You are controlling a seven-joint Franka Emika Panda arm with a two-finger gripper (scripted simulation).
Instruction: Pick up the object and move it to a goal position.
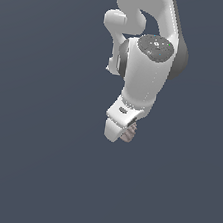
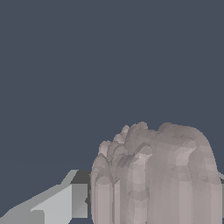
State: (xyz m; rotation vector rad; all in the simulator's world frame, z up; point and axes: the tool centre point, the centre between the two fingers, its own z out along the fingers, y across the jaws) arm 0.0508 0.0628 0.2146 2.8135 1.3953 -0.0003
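Note:
The object (image 1: 129,133) is a small pinkish-brown ribbed lump that shows just beside the tip of my white gripper (image 1: 121,134) in the exterior view. The white arm comes down from above and hides most of the object. In the wrist view the object (image 2: 153,175) fills the space between the jaws. One grey finger (image 2: 57,205) presses against its side, and the other finger is almost entirely hidden behind it. The gripper is shut on the object.
A plain dark blue-grey surface (image 1: 35,163) fills both views. No other objects, containers or edges show.

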